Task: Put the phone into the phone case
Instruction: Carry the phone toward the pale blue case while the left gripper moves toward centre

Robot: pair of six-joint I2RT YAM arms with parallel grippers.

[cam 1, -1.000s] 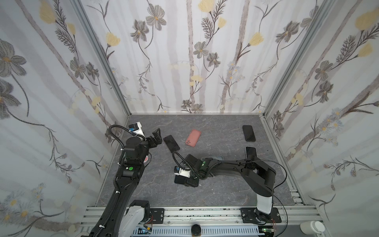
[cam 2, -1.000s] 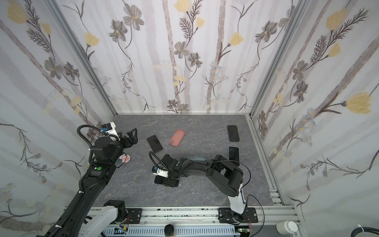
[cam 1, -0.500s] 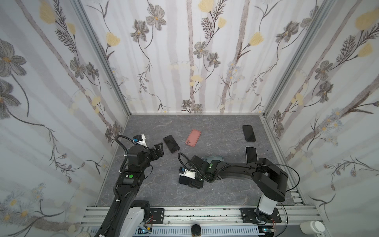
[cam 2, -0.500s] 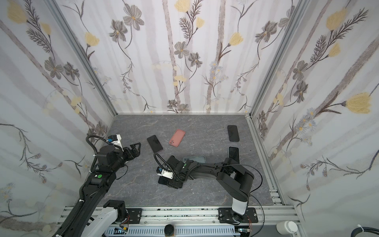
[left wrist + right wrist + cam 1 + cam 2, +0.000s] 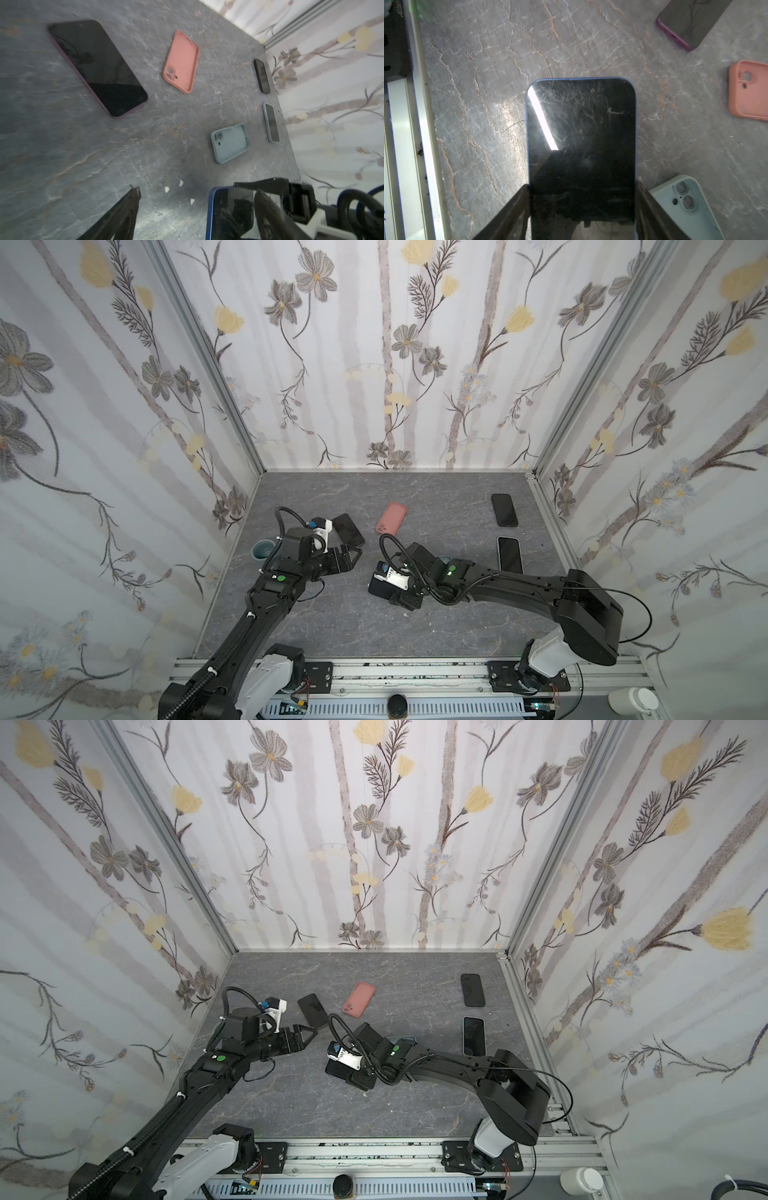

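Note:
A dark-screened phone [image 5: 581, 135] with a blue rim is gripped across its width, low over the table. My right gripper [image 5: 582, 185] is shut on it; in both top views it sits mid-table [image 5: 388, 593] [image 5: 347, 1073]. A pale green phone case [image 5: 685, 205] lies hollow side up right beside that gripper. A pink phone case [image 5: 391, 517] lies farther back. My left gripper [image 5: 196, 191] is open and empty. It hovers just left of the phone [image 5: 228, 212], pointing at it [image 5: 353, 553].
A phone in a purple case [image 5: 349, 529] lies behind the left gripper. A black phone [image 5: 504, 510] and a phone in a pale case [image 5: 510, 554] lie by the right wall. A small blue-grey cup [image 5: 263, 549] stands at the left wall.
The left arm has swung down and right, toward the phone, and its jaws have narrowed slightly. The right gripper has shifted a little to the right, still shut on the phone.

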